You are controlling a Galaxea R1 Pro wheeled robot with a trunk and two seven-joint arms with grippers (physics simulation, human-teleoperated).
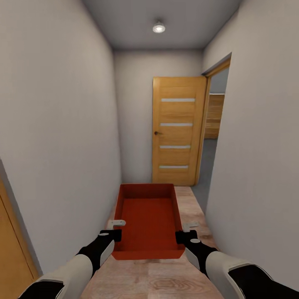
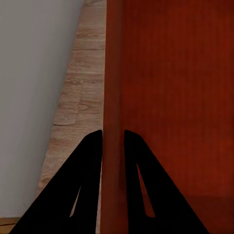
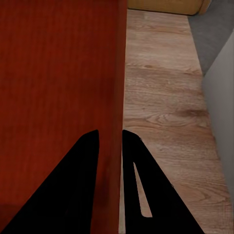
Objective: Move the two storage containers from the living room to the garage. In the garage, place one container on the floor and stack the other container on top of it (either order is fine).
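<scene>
Storage container point(image 1: 148, 220) held mid-air over the wood-plank hallway floor point(image 1: 166, 278), ahead of an orange-wood door point(image 1: 177, 131). Left gripper point(image 2: 113, 139) fingers pinch its left wall; right gripper point(image 3: 110, 139) fingers pinch its right wall.

Home hallway, white walls point(image 1: 54, 124), wooden door point(image 1: 177, 131), plank floor point(image 1: 166, 278)

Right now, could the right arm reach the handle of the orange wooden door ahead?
Probably not. The right tool is shut on a side wall of the orange-red plastic bin, and the orange wooden door stands far down the hallway.
</scene>
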